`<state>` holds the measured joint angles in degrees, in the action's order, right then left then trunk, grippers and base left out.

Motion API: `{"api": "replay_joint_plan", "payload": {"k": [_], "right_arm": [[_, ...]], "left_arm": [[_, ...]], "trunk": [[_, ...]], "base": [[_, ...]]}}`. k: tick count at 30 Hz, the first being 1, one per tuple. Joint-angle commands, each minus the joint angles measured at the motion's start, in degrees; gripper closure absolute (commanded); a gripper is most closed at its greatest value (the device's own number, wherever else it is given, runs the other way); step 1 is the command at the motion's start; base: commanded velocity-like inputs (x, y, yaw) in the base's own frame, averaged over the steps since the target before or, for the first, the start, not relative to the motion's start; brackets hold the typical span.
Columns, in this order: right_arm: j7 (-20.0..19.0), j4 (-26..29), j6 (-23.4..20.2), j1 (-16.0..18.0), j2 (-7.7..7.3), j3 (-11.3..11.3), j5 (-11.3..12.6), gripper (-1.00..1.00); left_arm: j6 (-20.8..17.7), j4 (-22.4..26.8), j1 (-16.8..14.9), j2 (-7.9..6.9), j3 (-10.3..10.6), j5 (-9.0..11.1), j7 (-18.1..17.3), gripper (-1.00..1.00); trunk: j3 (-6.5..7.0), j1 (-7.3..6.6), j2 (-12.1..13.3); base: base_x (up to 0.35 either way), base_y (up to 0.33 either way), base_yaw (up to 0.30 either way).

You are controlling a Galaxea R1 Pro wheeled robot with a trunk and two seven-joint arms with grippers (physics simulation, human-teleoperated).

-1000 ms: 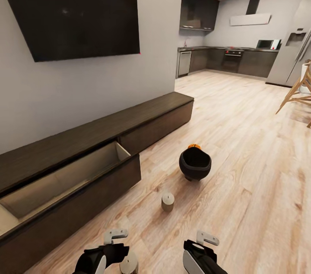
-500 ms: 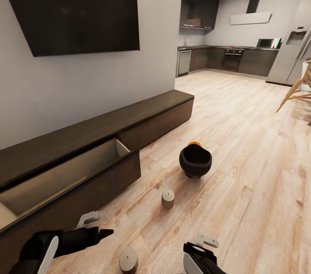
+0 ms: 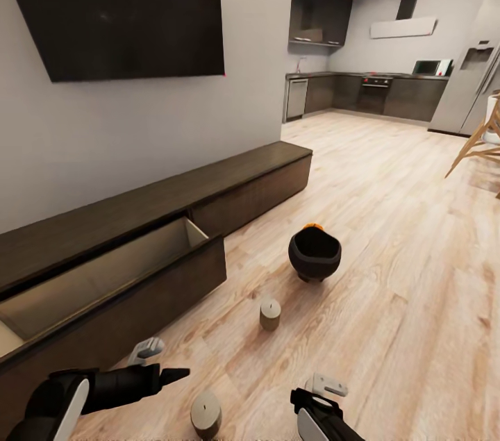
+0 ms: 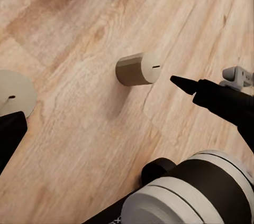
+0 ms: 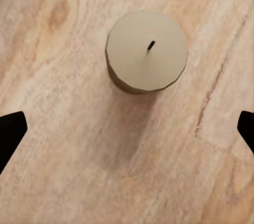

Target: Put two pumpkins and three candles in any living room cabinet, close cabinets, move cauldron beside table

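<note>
On floor, candle (image 5: 146, 50) upright; right hand (image 5: 127, 129) wide open, empty; left hand unclear.

L arm reached low to the right, its end effector (image 3: 173, 376) empty, fingers spread; R end effector (image 5: 127, 129) pointed down, fingers wide apart.

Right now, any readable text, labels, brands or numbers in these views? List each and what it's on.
None readable.
TV: blank dark screen, no logo visible.
Fridge: dispenser panel, no legible marking.
Microwave and oven: too small to tell whether they carry any text.
Candles, cauldron, cabinet: plain surfaces, no labels.
</note>
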<state>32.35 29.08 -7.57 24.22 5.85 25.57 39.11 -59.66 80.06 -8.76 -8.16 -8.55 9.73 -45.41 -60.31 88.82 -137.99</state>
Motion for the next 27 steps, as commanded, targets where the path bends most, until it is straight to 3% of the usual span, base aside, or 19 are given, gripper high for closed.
{"api": "replay_joint_plan", "payload": {"k": [1, 9, 16, 19, 27], "right_arm": [[0.4, 0.1, -0.3, 0.0, -0.05, 0.4, 0.2, -1.0], [0.4, 0.0, -0.3, 0.0, 0.06, 0.4, 0.2, -1.0], [0.4, 0.0, -0.3, 0.0, 0.06, 0.4, 0.3, -1.0], [0.4, 0.0, -0.3, 0.0, 0.19, 0.4, 0.2, -1.0], [0.4, 0.0, -0.2, 0.0, 0.21, 0.4, 0.3, -1.0]], "left_arm": [[-0.3, 0.0, 0.0, 0.01, -0.1, 0.2, -0.4, -1.0], [-0.3, 0.1, 0.0, 0.01, 0.1, 0.3, -5.7, -1.0], [-0.3, 0.1, 0.0, -0.49, -0.1, 0.2, -14.6, -1.0], [-0.3, 0.1, 0.0, -0.53, -0.2, 0.1, -15.6, -1.0], [-0.3, 0.1, 0.0, -0.49, -0.2, 0.1, -15.9, -1.0]], "trunk": [[-0.24, 0.21, -0.4], [-1.67, 1.97, -3.6], [-2.83, 2.9, -5.3], [-2.83, 2.9, -5.3], [-4.61, 3.11, -5.4]], "base": [[0.0, 0.0, 0.0], [0.0, 0.0, 0.0], [0.0, 0.0, 0.0], [0.0, 0.0, 0.0], [0.0, 0.0, 0.0]]}}
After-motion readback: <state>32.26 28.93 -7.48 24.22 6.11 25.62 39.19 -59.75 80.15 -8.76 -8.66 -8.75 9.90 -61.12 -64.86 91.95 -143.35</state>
